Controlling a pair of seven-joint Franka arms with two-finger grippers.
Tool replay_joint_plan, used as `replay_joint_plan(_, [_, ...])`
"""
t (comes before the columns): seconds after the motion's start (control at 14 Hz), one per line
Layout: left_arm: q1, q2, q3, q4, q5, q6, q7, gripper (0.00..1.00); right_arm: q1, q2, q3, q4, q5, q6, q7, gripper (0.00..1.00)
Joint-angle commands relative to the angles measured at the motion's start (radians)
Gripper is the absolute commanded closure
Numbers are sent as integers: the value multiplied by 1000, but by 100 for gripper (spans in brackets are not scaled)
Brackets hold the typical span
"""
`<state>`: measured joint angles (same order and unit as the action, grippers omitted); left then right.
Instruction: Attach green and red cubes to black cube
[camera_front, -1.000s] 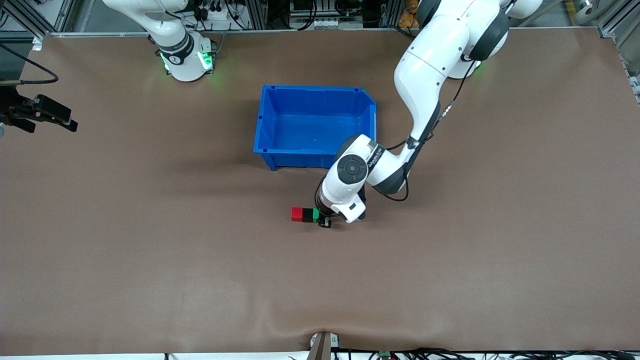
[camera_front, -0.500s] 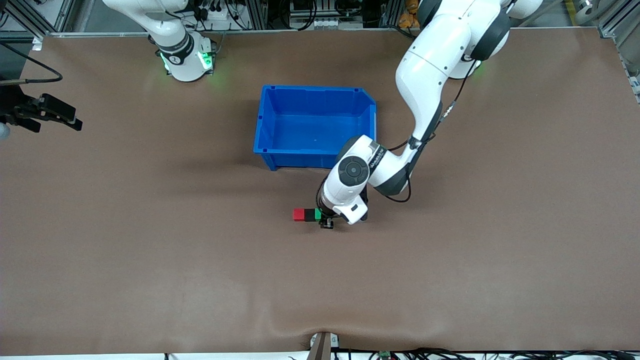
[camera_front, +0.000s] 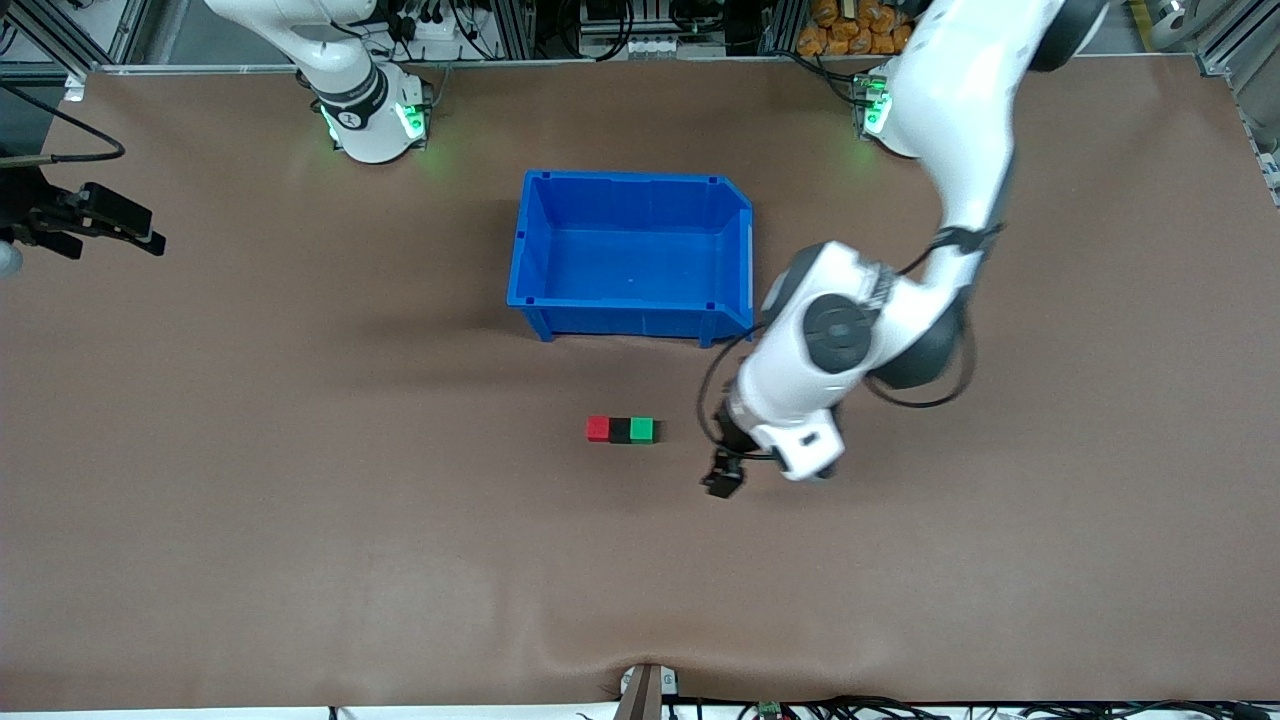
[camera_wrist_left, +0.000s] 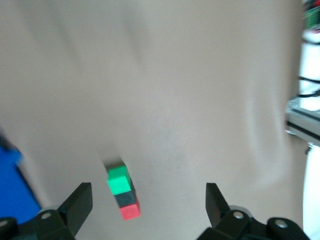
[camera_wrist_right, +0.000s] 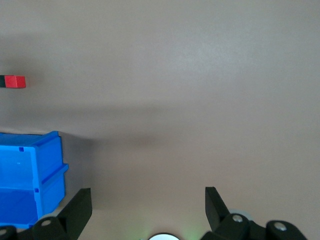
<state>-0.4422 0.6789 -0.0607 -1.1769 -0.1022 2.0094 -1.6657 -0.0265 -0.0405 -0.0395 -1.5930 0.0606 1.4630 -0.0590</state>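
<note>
On brown table (camera_front: 300, 500): red-black-green cubes (camera_front: 620, 430) joined (touching); left claw (camera_front: 722, 478), right claw (camera_front: 95, 225) both agape.

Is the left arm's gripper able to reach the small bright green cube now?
Probably yes. The left gripper is open, over bare table beside the small bright green cube, which ends the cube row on that side; nothing stands between them.
</note>
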Motion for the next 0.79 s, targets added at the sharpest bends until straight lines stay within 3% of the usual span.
replay_joint_plan(0.0, [92,-126,-5,-53,33,-113,209,0,-4,-9,-3,22,1,-29,16,0])
replay_joint_plan(0.71, [387,-346,-8,-53,33,-418,884,0,0,-9,-2,47,1,-75,21,0])
